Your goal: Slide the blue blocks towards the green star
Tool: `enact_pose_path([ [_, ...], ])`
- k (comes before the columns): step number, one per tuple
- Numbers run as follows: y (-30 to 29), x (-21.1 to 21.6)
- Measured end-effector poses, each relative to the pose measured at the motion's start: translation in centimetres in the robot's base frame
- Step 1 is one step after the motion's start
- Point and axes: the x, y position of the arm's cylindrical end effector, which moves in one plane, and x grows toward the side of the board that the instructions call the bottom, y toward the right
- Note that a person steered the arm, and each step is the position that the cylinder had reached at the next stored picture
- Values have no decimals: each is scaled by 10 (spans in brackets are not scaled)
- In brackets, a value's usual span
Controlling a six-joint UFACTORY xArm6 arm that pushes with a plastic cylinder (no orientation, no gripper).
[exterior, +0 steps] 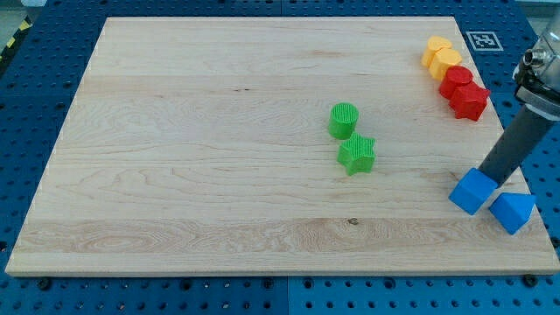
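Note:
The green star (356, 154) lies right of the board's middle, just below a green cylinder (344, 120). A blue cube (471, 191) sits near the board's right edge, and a blue triangular block (513, 212) lies just to its right and a little lower, with a small gap between them. My tip (493, 181) rests on the board against the cube's upper right side, above the gap between the two blue blocks. The rod rises to the view's upper right.
Two yellow blocks (440, 57) and two red blocks (463, 91) form a line at the board's top right corner. The wooden board (175, 175) ends close to the blue blocks on the right and bottom. A marker tag (481, 39) lies off the board's top right.

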Motion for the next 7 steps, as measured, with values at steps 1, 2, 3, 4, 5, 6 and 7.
enact_pose_path([
  [1, 7, -22],
  [2, 46, -27],
  [3, 67, -7],
  [4, 71, 11],
  [5, 71, 11],
  [6, 73, 12],
  [7, 71, 28],
])
